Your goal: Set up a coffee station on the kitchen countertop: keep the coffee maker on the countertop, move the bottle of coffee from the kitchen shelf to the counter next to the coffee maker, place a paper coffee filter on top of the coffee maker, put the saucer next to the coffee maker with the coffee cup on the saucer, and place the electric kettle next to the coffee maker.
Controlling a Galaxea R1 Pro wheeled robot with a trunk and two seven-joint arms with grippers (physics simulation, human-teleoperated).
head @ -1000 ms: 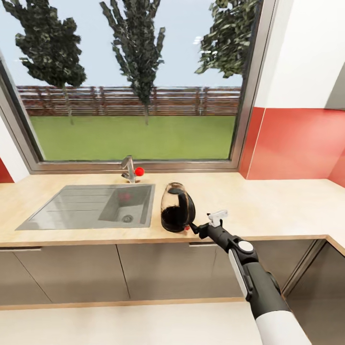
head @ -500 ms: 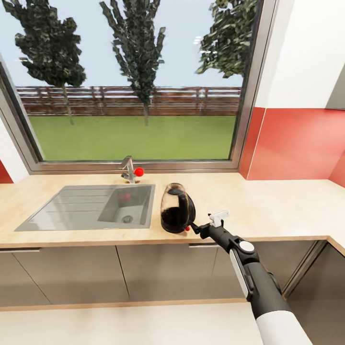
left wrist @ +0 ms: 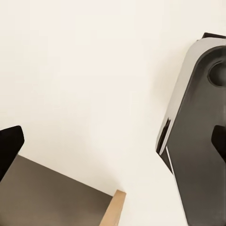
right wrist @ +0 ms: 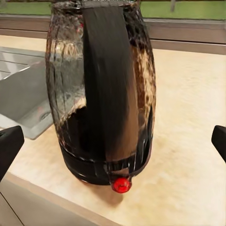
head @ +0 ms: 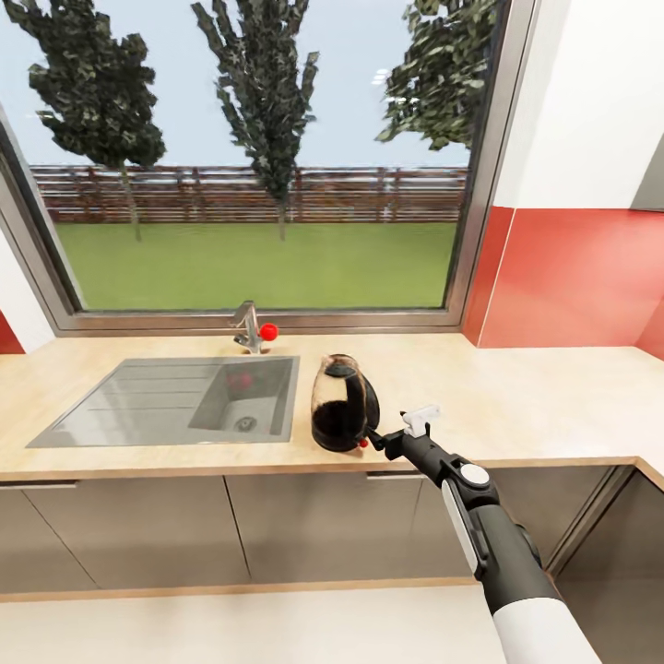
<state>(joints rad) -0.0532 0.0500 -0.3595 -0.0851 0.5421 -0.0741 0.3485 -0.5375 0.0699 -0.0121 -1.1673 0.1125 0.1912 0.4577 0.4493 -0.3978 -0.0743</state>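
Observation:
The electric kettle (head: 343, 406), dark tinted glass with a black handle and a red switch, stands upright on the kitchen countertop (head: 516, 397) just right of the sink. My right gripper (head: 372, 439) is at the kettle's base on the handle side. In the right wrist view the electric kettle (right wrist: 101, 94) stands close ahead. There my right gripper (right wrist: 113, 141) is open, one fingertip (right wrist: 9, 143) at each side, apart from the glass. My left gripper (left wrist: 113, 141) is open and holds nothing. The coffee maker, bottle of coffee, paper coffee filter, saucer and coffee cup are out of view.
A steel sink (head: 175, 398) with a faucet (head: 247, 326) is set into the worktop left of the kettle. A big window lies behind, and a red backsplash (head: 572, 277) at the right. Bare worktop stretches right of the kettle. Grey cabinet fronts (head: 184, 526) run below.
The whole head picture has shifted very slightly. My right gripper stays at the kettle's handle side, and the kettle has not moved on the worktop.

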